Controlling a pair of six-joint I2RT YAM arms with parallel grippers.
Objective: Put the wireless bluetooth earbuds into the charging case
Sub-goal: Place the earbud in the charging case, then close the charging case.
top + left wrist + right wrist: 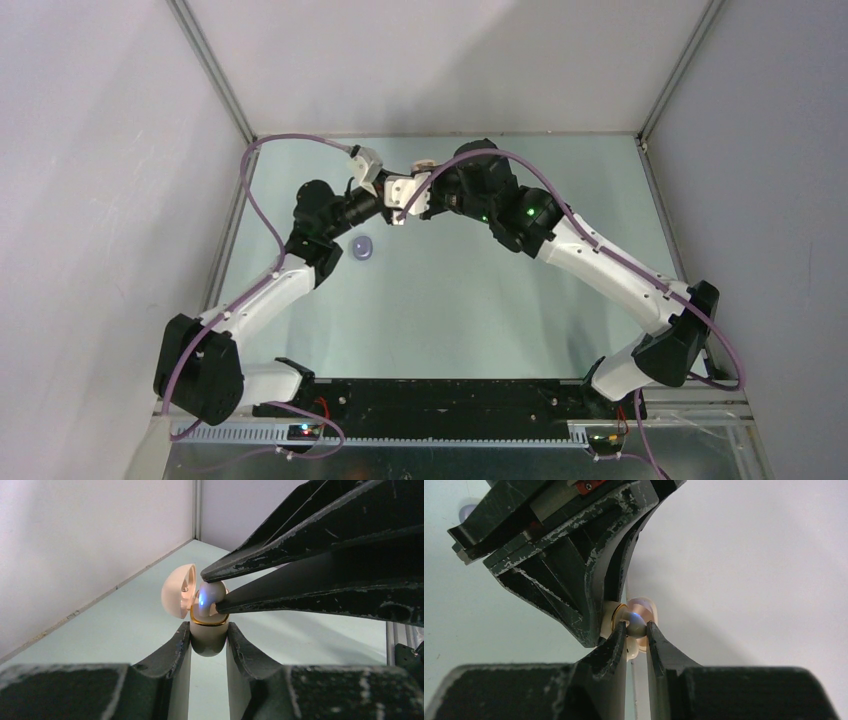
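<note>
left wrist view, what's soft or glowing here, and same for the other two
Left wrist: left fingers blurred, case sharp, blue glow on the bud. Right wrist: right fingers soft and dark, bluish glow on the bud. Top: even light, faint shadows, green lights on the right arm.

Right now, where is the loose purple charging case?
Top view: the purple charging case lies on the table, left of centre, just right of the left arm.
</note>
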